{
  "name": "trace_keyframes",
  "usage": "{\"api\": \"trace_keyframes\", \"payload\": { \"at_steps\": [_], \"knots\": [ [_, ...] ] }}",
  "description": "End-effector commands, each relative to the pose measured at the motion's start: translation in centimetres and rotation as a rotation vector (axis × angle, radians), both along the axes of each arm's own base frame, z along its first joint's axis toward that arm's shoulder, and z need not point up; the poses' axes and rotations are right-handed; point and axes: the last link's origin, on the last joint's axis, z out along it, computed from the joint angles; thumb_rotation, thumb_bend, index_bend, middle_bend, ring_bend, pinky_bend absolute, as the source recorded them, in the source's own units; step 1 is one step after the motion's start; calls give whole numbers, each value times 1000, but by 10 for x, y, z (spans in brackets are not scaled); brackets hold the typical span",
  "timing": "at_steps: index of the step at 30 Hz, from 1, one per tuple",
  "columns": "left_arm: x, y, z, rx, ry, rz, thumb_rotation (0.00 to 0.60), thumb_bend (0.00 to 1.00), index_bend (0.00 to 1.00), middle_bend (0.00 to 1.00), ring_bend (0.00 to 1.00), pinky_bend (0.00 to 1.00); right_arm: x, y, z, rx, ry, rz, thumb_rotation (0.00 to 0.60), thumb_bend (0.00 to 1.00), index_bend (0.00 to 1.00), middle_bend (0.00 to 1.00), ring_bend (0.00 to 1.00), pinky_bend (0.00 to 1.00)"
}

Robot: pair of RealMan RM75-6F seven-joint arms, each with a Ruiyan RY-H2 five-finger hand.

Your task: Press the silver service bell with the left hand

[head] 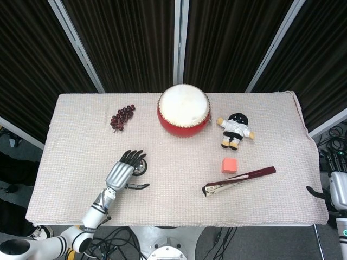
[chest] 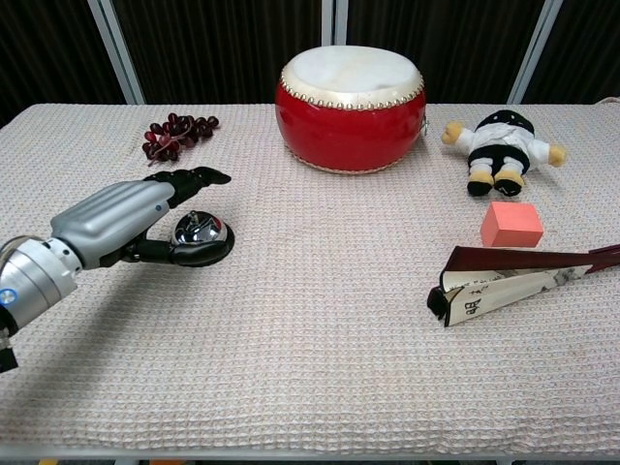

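My left hand (chest: 131, 211) hovered with fingers spread over the silver service bell (chest: 201, 235), holding nothing; whether it touched, I could not tell. My right hand (head: 335, 187) hung beyond the counter's (head: 179, 206) edge, fingers unclear.

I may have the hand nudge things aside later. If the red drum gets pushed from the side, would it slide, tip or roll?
The red drum sits squat and wide on its flat end, so it probably slides, not tips. The woven tablecloth likely drags against it. Its round body would roll only if knocked over.
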Motion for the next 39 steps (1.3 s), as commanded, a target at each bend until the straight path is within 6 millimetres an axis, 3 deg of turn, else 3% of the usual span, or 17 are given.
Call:
{"api": "trace_keyframes", "payload": {
  "at_steps": [1,11,21,28,35,39],
  "knots": [
    [8,4,-13,-2,11,-31,72,0,0,0,0,0,-1,0,1,-2,-3,-4,600,0,0,0,0,0],
    [-4,7,-35,-45,58,-9,65,0,0,0,0,0,-7,-2,2,10,-16,-34,600,5,0,0,0,0],
    [4,14,-26,-6,29,-31,66,0,0,0,0,0,-7,-3,0,19,-25,-29,600,5,0,0,0,0],
    [-8,3,-34,-58,65,-7,69,0,0,0,0,0,-7,-3,-1,26,-24,-31,600,5,0,0,0,0],
    [4,17,-22,-2,38,-47,67,0,0,0,0,0,-6,-3,0,26,-35,-12,600,7,0,0,0,0],
    [-3,10,-27,-66,51,-21,68,0,0,0,0,0,-7,-4,0,30,-39,-11,600,14,0,0,0,0]
  ]
}}
